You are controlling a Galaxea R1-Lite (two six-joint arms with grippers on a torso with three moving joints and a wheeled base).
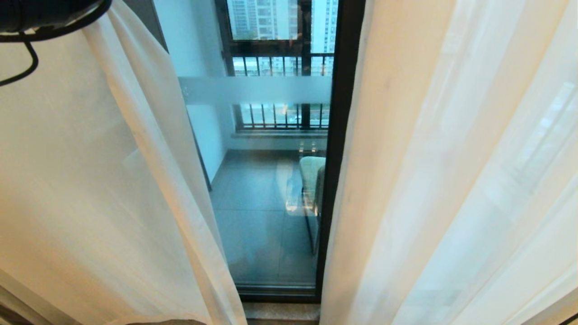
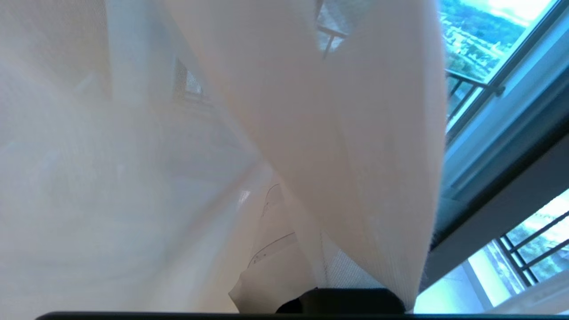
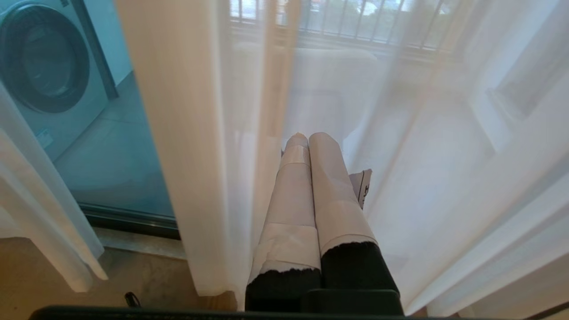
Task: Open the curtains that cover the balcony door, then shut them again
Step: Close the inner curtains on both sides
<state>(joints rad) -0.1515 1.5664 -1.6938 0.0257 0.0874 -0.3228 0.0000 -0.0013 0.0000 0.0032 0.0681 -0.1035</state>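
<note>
The curtains hang parted, with a narrow gap in the middle. The left sheer panel slants up toward my left arm at the top-left corner. The right cream and sheer panels hang straight. Between them shows the balcony door, clear glass with a frosted band and a dark frame. My left gripper is shut on the curtain; its folds run down into the jaws and cover one finger. Low at the right panel, my right gripper is shut and holds nothing.
Behind the glass lie a tiled balcony floor, a pale seat and the barred outer window. A washing machine stands on the balcony to the left. A stone threshold runs below the door frame.
</note>
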